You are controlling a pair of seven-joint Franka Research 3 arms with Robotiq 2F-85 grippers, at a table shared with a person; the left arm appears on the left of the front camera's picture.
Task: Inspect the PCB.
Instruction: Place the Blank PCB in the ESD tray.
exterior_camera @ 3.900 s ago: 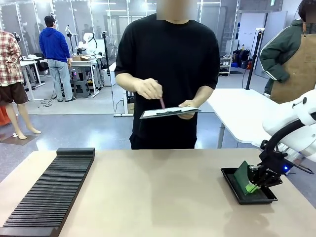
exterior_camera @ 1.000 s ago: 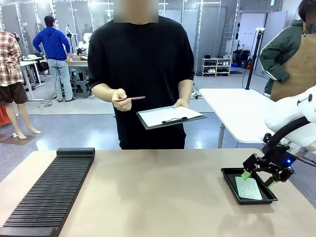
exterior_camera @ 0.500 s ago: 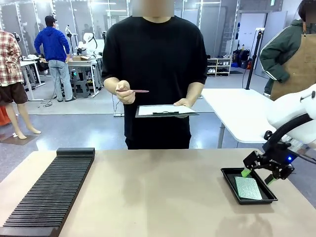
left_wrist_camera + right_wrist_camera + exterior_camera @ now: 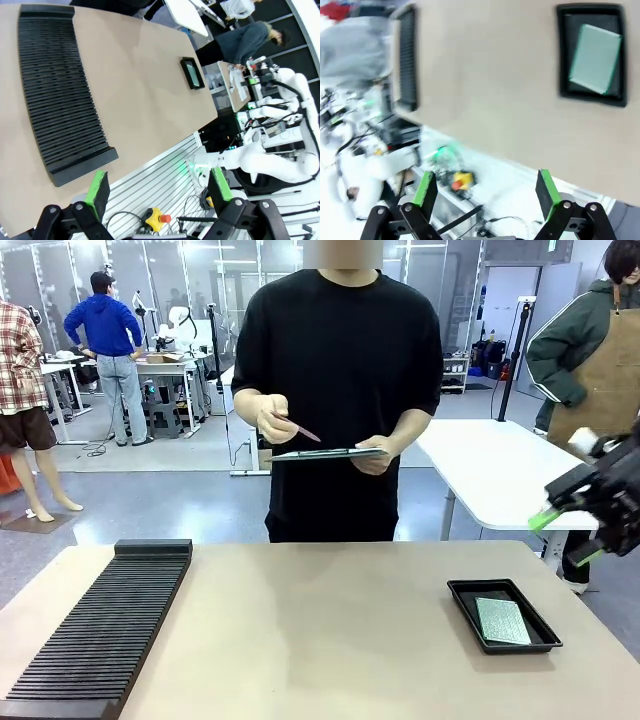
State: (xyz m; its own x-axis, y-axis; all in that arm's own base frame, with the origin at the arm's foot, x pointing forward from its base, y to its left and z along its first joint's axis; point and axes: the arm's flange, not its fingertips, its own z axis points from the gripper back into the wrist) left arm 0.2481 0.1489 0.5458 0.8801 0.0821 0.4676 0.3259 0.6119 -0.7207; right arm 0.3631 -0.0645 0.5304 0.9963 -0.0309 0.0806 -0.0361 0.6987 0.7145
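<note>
Support surface: flat beige-tan rectangular table (image 4: 320, 630), matte top.

Directly on it:
- Long black ribbed slotted rack (image 4: 100, 630), on the robot's left side, running from the near edge toward the far side, slightly angled. Raised end block at the far end.
- Shallow black rectangular tray (image 4: 468, 602) on the robot's right side, near the right edge, well apart from the rack. It sits flat and a bit skewed to the table edge.

Between rack and tray the tabletop is bare beige.
</note>
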